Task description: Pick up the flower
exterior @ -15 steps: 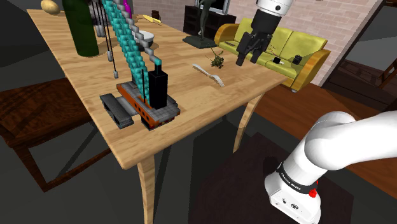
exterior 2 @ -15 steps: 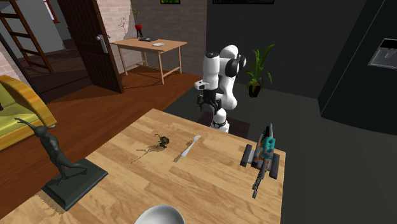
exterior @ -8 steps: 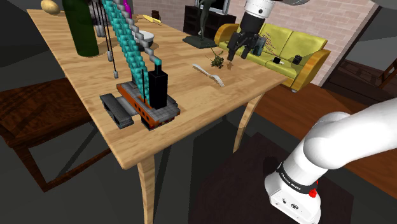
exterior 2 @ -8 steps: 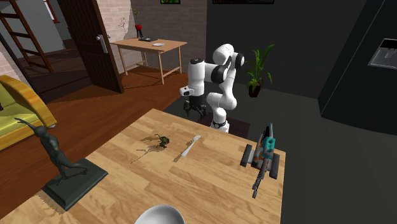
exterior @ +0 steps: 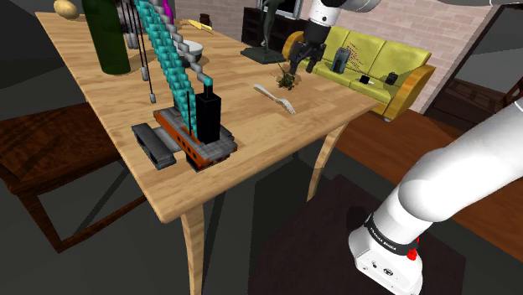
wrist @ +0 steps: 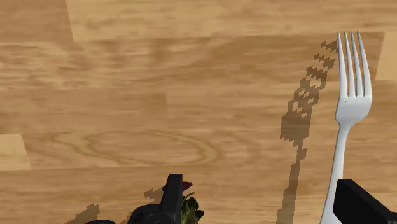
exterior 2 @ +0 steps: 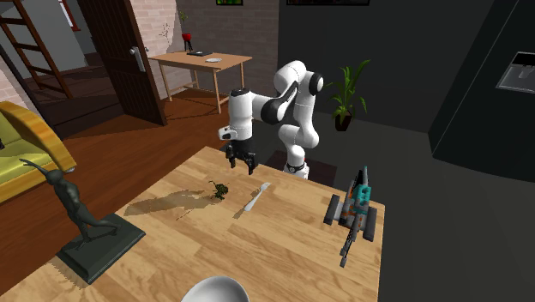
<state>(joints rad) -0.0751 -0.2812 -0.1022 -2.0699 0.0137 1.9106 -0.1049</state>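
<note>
Shoulder view: all-black two-finger gripper [exterior: 300, 62] on the white arm, hanging over the far part of the light wooden table [exterior: 109, 109], close above a small dark flower with green leaves and a thin stem [exterior: 286, 81]. Flat on the boards, that flower, just beside a white fork [exterior: 277, 96] on the fork's far side, toward the yellow sofa [exterior: 373, 54]. Nearer the camera, an upright toy crane with a teal lattice boom, black cab and orange-and-grey base [exterior: 184, 126]. Beyond it, a tall dark-green cylinder [exterior: 106, 38] and a white bowl [exterior: 192, 50]. At the far edge, a dark figurine on a flat base [exterior: 265, 38].

Second exterior view: gripper [exterior 2: 241, 163] above the table near the edge closest to the stand, clear of the wood. A little past it the flower [exterior 2: 220, 190], with the fork [exterior 2: 253, 199] just to the second exterior view's right of the flower. Wide soft shadow on the boards to the flower's other side.

Wrist view: fingers [wrist: 170, 198] spread well apart, clasping nothing. Flower [wrist: 189, 207] just beside the inner face of one finger, partly hidden by it — contact not to be told. Fork [wrist: 347, 108] close to the other finger, tines pointing away from the hand — jagged shadow alongside.
</note>
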